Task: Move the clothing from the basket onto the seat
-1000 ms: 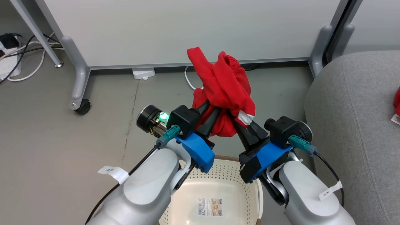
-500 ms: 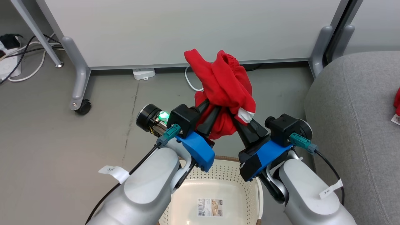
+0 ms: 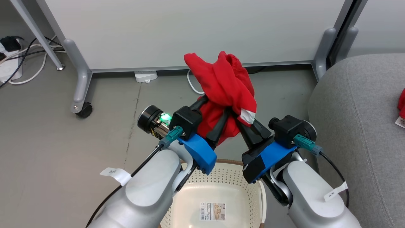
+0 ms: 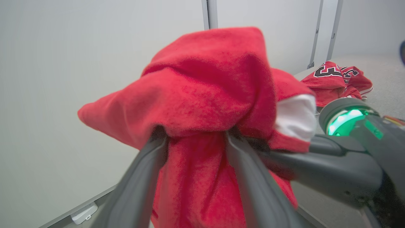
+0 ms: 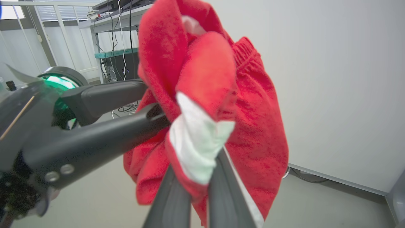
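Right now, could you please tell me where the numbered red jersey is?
In the left wrist view's upper right, the numbered red jersey lies crumpled on the grey seat.

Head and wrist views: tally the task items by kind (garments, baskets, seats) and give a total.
Red garments: 2 (white-trimmed garment aloft, jersey on the seat)
Baskets: 1 (basket, nothing but its label inside as far as it shows)
Seats: 1
Total: 4

Over basket point(image 3: 223, 176), clothing point(image 3: 226, 83) — seat point(image 3: 357, 114) at right
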Controlling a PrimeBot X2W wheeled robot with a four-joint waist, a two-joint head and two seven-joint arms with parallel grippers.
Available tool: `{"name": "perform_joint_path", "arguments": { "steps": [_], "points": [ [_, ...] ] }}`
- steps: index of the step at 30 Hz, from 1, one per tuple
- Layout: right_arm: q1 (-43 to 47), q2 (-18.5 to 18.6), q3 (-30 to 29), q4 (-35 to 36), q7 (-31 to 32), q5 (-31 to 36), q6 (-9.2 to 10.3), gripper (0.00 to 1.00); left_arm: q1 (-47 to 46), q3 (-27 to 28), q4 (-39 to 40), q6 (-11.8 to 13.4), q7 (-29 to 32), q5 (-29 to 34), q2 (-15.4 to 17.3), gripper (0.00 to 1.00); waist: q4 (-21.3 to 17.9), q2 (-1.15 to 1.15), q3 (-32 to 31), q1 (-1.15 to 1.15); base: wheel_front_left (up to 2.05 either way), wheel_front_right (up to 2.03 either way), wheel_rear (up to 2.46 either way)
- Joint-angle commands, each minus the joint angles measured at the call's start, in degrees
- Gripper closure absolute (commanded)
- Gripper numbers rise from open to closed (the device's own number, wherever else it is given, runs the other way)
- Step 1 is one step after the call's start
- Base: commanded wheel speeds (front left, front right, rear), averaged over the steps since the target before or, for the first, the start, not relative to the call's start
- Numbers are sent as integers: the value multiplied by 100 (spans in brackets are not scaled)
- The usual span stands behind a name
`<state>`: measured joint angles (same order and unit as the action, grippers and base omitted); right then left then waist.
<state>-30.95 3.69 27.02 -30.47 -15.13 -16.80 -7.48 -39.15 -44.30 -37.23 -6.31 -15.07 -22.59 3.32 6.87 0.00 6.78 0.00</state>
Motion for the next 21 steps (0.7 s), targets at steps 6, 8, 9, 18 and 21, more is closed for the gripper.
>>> {"name": "perform_joint_path", "arguments": {
  "steps": [6,8,9,18,21],
  "points": [
    [26,21,-40,39,-2,9,-3,100,-40,55,-7,10,-15,61,-10,0,10,0,4,0,0,0,0],
    [32,22,-50,41,-2,9,-3,100,-39,60,-1,10,-15,55,-11,0,12,0,7,0,0,0,0],
    [37,22,-62,44,-2,9,-3,100,-39,67,5,10,-15,59,-12,0,14,0,11,0,0,0,0],
    [97,31,-142,77,-2,49,-3,100,-38,146,38,-6,-15,106,-21,0,-1,0,66,0,0,0,0],
    [114,60,-229,95,-2,51,-3,100,-43,161,58,-12,-15,132,-23,0,-3,0,99,0,0,0,0]
  ]
}}
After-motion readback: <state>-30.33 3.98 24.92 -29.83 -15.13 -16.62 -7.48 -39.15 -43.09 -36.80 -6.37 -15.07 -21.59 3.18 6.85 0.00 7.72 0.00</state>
